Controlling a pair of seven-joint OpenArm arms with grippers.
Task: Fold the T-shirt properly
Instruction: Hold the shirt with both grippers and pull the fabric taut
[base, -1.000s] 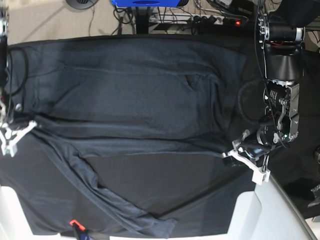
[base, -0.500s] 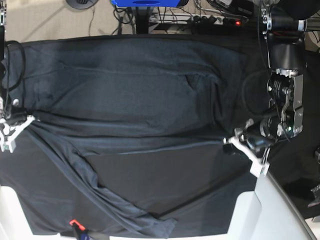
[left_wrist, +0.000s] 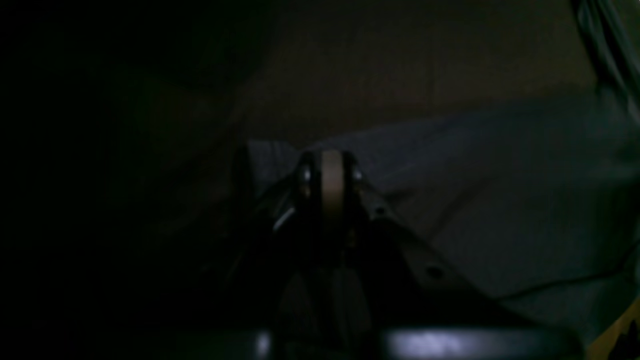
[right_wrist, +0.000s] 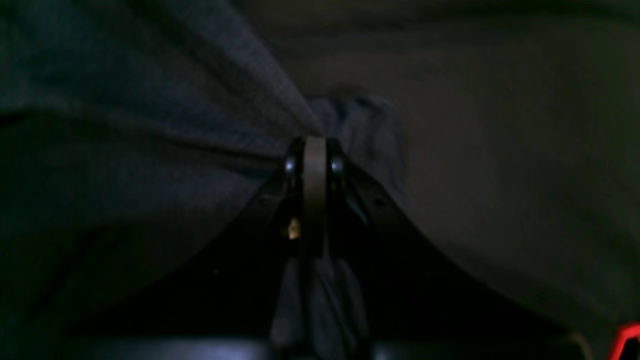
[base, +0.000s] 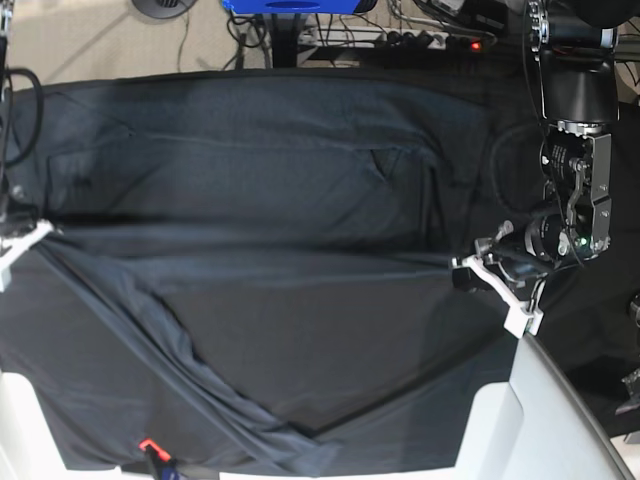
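Observation:
The charcoal T-shirt (base: 260, 190) lies spread wide across the black tablecloth (base: 330, 360). One edge of it is pulled taut in a line between my two grippers. My left gripper (base: 464, 268), at the base view's right, is shut on the shirt's edge; in the left wrist view the left gripper (left_wrist: 325, 167) has its jaws closed with grey cloth (left_wrist: 450, 165) at the tips. My right gripper (base: 36, 234), at the base view's left edge, is shut on the shirt; the right wrist view shows the right gripper (right_wrist: 315, 147) with bunched cloth (right_wrist: 350, 120) pinched at its tips. A long fold of shirt (base: 170, 360) trails to the front.
White surfaces sit at the front left (base: 25, 430) and front right (base: 545, 420) corners. A small orange-red item (base: 147, 445) lies at the front edge. Cables and a power strip (base: 420, 40) lie on the floor behind the table.
Both grippers have moved toward the far side of the table with the shirt's edge. The line of cloth between them is higher in the view and straighter, and the trailing fold is stretched.

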